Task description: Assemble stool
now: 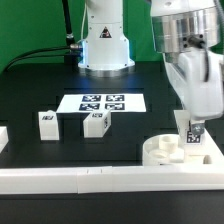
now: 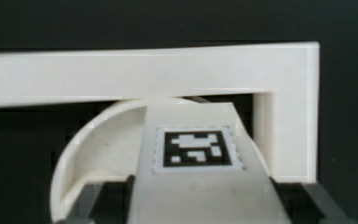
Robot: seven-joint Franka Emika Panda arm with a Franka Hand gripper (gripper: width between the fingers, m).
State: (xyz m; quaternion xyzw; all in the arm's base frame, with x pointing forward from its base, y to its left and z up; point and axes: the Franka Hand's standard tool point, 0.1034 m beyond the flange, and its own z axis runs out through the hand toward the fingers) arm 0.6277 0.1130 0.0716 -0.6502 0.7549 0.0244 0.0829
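Toward the exterior view's left, lying on the table [image 1: 30, 95]: one spare leg block [image 1: 45, 122], then a second spare leg block [image 1: 95, 122], both just in front of the marker board [image 1: 100, 102] and well apart from the seat [image 1: 160, 150].

Further right, sits against the front rail [image 1: 80, 178]: the seat, a shallow ring. Holds nothing visible in its hollow (visible sockets empty).

At the far right, clamps a third leg block [image 1: 193, 135]: the gripper [image 1: 192, 128], fingers closed on its sides, tag facing the wrist camera. Hangs at the seat's right edge; cannot tell whether already in a socket.

Could jam or tip if lowered off-centre or tilted. Could also shove the seat along the rail, or slip in the grip under a hard push.
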